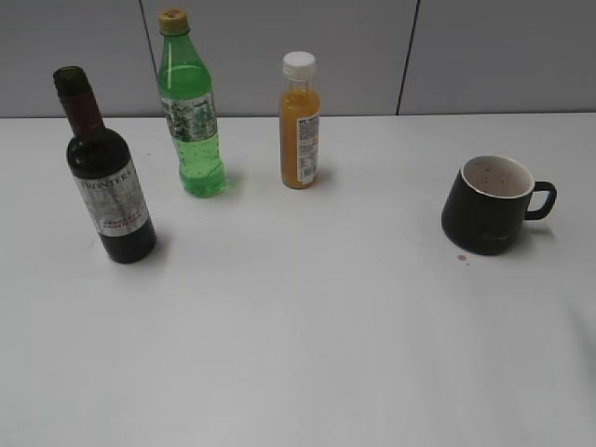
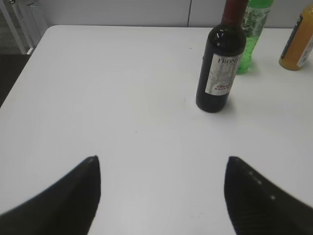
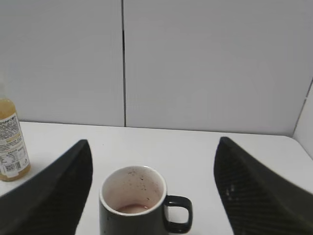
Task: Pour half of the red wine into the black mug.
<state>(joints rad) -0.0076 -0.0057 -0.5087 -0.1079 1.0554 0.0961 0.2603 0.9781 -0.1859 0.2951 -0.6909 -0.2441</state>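
Observation:
The red wine bottle (image 1: 104, 177), dark glass with maroon neck foil and a silver-white label, stands upright and uncapped at the left of the white table (image 1: 307, 335). In the left wrist view it (image 2: 219, 68) stands ahead and to the right of my open, empty left gripper (image 2: 162, 159). The black mug (image 1: 488, 204) with a white stained interior stands at the right, handle to the right. In the right wrist view the mug (image 3: 134, 205) sits between and just ahead of the fingers of my open, empty right gripper (image 3: 153, 142). Neither gripper shows in the exterior view.
A bright green plastic bottle (image 1: 192, 112) and a small orange juice bottle (image 1: 300, 121) stand at the back of the table. A small red spot (image 1: 462, 257) lies by the mug. A grey panelled wall (image 1: 466, 47) is behind. The table's left edge (image 2: 22, 68) shows.

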